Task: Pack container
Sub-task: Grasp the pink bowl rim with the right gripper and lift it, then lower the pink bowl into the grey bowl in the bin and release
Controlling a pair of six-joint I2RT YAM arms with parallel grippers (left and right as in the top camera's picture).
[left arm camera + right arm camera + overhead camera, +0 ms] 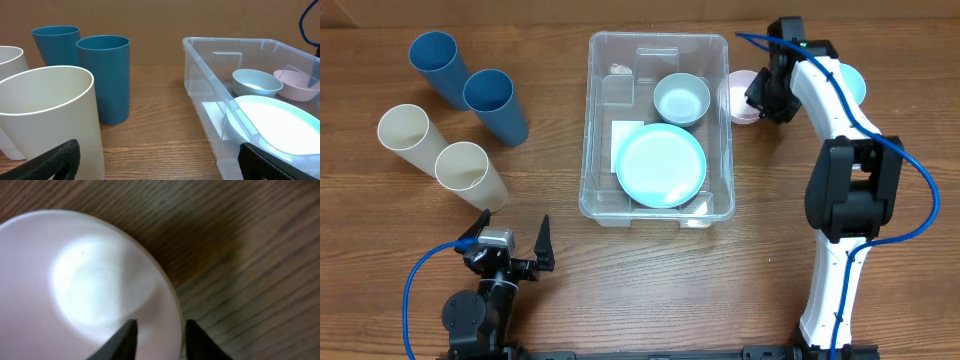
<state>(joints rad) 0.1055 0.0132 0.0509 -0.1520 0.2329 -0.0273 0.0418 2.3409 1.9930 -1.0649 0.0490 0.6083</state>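
Note:
The clear container stands at mid table. It holds a pale blue bowl and a mint plate. Both also show in the left wrist view, the bowl and the plate, inside the container. A pink bowl sits on the table just right of the container. My right gripper is low over its right rim. In the right wrist view the fingers straddle the pink bowl's rim, slightly apart. My left gripper is open and empty near the front edge.
Two blue cups and two cream cups stand on the left, close ahead of my left gripper. A pale blue dish lies partly hidden behind the right arm.

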